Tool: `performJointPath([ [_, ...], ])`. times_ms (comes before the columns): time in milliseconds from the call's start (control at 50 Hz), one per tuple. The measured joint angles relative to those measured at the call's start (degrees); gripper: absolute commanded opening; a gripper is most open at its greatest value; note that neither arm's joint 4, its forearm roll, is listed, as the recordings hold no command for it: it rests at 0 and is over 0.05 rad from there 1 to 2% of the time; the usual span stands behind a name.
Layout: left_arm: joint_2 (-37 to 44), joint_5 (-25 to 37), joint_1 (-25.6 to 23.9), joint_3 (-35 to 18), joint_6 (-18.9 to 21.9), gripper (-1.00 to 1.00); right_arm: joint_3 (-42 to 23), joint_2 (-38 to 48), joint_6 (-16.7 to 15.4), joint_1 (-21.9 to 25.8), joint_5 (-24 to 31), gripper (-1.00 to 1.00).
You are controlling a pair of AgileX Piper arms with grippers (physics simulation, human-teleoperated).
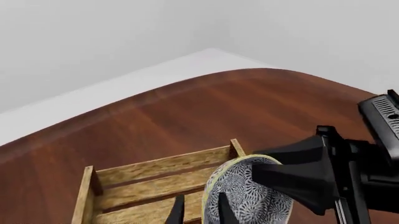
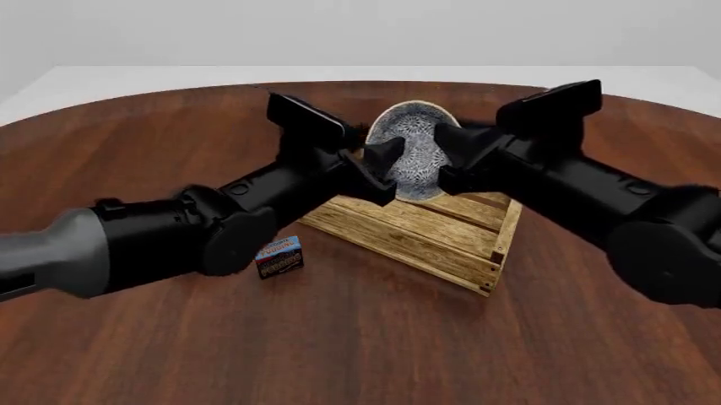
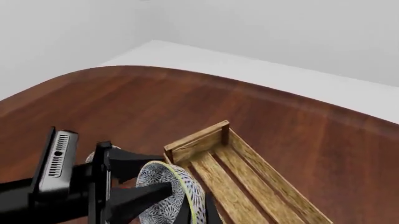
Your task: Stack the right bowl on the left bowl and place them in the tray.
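Note:
A bowl (image 2: 414,143) with a blue-and-white pattern and a pale rim is held tilted on edge above the far part of the tray (image 2: 423,232), a wooden slat crate. My left gripper (image 2: 383,164) is shut on its left rim and my right gripper (image 2: 448,160) is shut on its right rim. In the left wrist view the bowl (image 1: 249,196) sits over the tray (image 1: 143,179), with the right gripper (image 1: 254,162) on its rim. In the right wrist view the bowl (image 3: 177,191) hangs beside the tray (image 3: 249,182). I cannot tell whether a second bowl is nested inside it.
A small blue-and-red box (image 2: 279,256) stands on the brown table (image 2: 338,337) by the tray's left corner. The table's far edge curves round behind the tray.

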Motion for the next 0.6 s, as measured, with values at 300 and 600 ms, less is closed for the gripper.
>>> performJointPath([
  [300, 0.7, -1.0, -1.1, -0.3, -2.3, -1.00, 0.2, 0.0, 0.2, 0.1, 0.1, -1.00],
  [600, 1.3, -0.7, 0.5, -0.1, -1.5, -1.00, 0.1, -1.7, 0.4, 0.6, 0.4, 1.00],
])
